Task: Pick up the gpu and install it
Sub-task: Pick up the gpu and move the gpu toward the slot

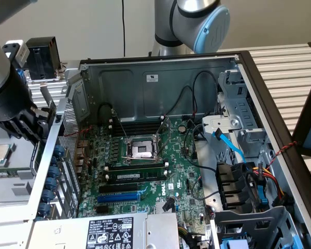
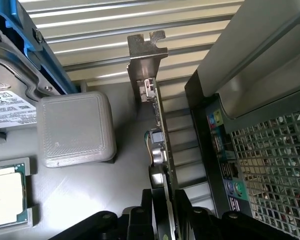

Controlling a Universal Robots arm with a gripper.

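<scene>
In the wrist view the gpu (image 2: pixel 160 150) is seen edge-on, a thin green board with its silver end bracket (image 2: pixel 146 55) pointing away from the camera. My gripper (image 2: pixel 165 217) is shut on it, with a black finger (image 2: pixel 137 220) pressed against each side of the card. In the exterior view the gripper (image 1: pixel 23 124) is a dark mass outside the open computer case (image 1: pixel 160 83), by its perforated rear wall (image 1: pixel 70 129) at the exterior view's left. The card itself is partly hidden there behind the gripper.
Inside the case lies the green motherboard (image 1: pixel 145 171) with RAM sticks (image 1: pixel 135 171), a blue slot (image 1: pixel 119 197) and loose cables (image 1: pixel 233 150). Outside, beside the gripper, are a CPU in a tray (image 2: pixel 5 195), a grey block (image 2: pixel 75 127) and a black cooler (image 1: pixel 41 57).
</scene>
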